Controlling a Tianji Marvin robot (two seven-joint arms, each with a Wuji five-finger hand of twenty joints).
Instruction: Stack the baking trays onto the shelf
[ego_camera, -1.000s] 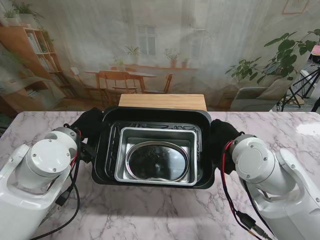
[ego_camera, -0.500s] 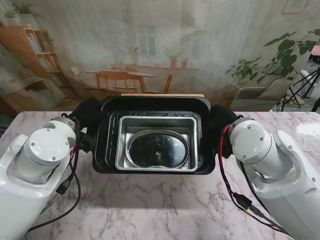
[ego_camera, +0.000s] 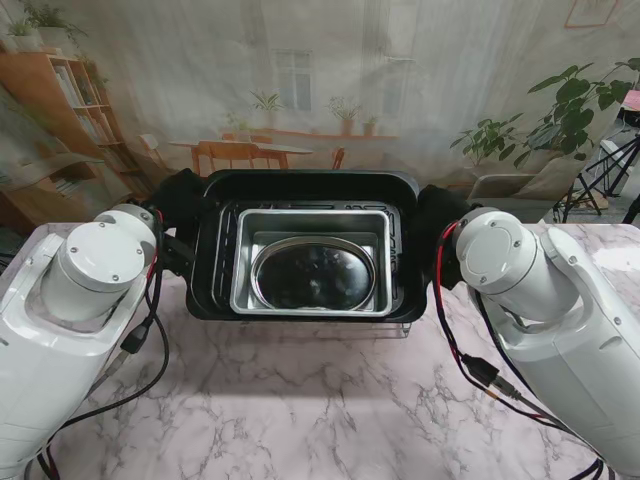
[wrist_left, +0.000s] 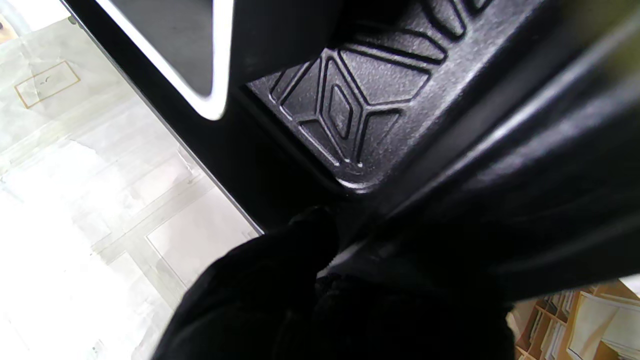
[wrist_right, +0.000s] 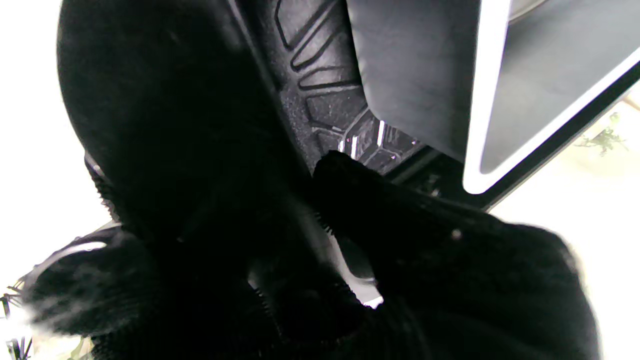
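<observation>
A black baking tray (ego_camera: 207, 285) is held off the table at the far middle, with a silver rectangular tray (ego_camera: 242, 262) nested in it and an oval metal dish (ego_camera: 312, 272) inside that. My left hand (ego_camera: 178, 215), in a black glove, is shut on the tray's left rim. My right hand (ego_camera: 438, 228) is shut on its right rim. In the left wrist view the left hand (wrist_left: 280, 290) pinches the rim beside the black tray's patterned floor (wrist_left: 345, 100). In the right wrist view the right hand (wrist_right: 175, 150) wraps the rim next to the silver tray (wrist_right: 480, 100). The wooden shelf is hidden by the stack.
The marble table (ego_camera: 320, 400) stretches nearer to me. Cables (ego_camera: 470, 370) hang from both forearms. A printed backdrop of a room stands behind the table.
Both hands have carried the stack of trays up and farther from me. The wooden shelf top, visible behind the tray earlier, is now covered by it.
</observation>
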